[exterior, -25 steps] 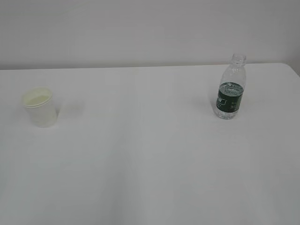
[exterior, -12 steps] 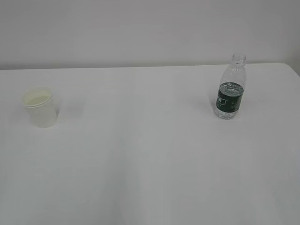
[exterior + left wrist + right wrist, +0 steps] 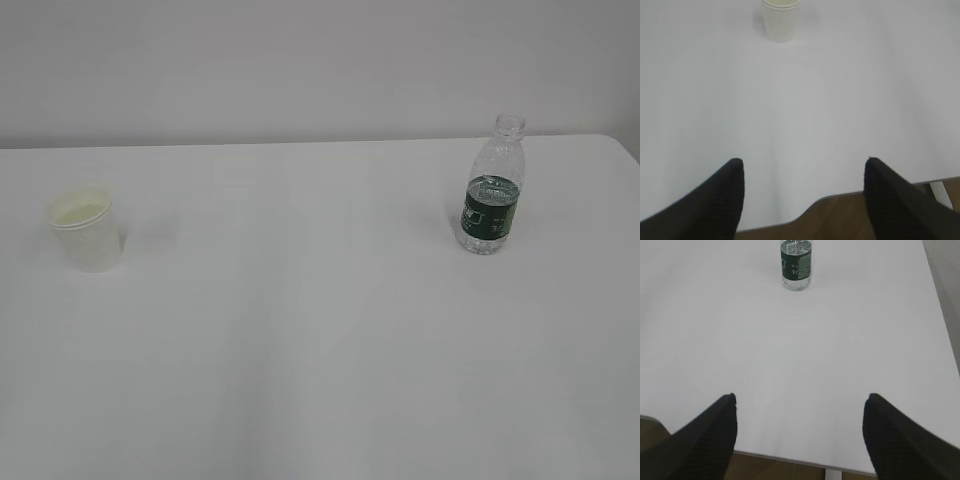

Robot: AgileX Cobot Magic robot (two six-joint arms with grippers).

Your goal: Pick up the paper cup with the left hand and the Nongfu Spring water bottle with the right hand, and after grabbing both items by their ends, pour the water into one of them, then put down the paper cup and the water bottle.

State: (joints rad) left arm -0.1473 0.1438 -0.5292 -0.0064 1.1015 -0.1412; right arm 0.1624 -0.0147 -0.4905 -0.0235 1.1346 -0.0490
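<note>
From the exterior view I see the paper cup upright far left on the white table, the Nongfu Spring water bottle upright far right near the back edge, wide bare room between. On my left wrist view, the left hand hangs spread wide and empty over the near edge, cup ahead. On my right wrist view, the right hand is likewise wide apart, empty, bottle ahead.

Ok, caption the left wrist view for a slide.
Open left gripper at the white table's near edge, the paper cup standing far ahead.
</note>
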